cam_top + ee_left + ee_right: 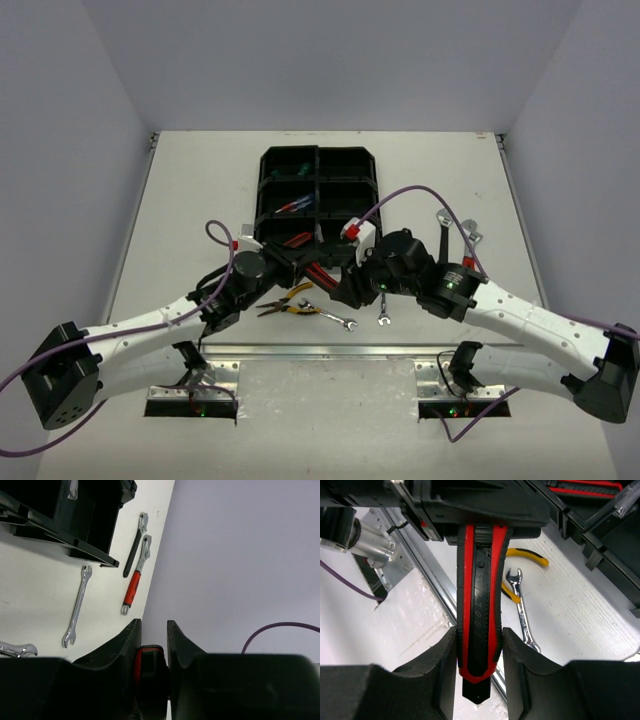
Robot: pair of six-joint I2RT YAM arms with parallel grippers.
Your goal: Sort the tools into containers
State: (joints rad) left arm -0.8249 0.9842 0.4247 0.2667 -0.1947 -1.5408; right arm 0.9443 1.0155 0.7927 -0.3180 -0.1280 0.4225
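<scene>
Both grippers hold the red-black utility knife (480,605) in the air in front of the black tray (265,190). My right gripper (479,630) is shut on its blade end, with the black tip poking out below the fingers. My left gripper (153,622) is shut on the other end of the knife (149,672). In the top view the knife (322,275) spans the gap between the left gripper (290,262) and the right gripper (345,285). On the table below lie yellow-handled pliers (285,300) and a silver wrench (335,318).
A small wrench (384,312) lies by the right arm. Two adjustable wrenches (443,225), one red-handled (134,582), lie right of the tray. Screwdrivers (293,207) and a red tool (298,240) lie in the tray's left compartments. A metal rail (320,352) runs along the near edge.
</scene>
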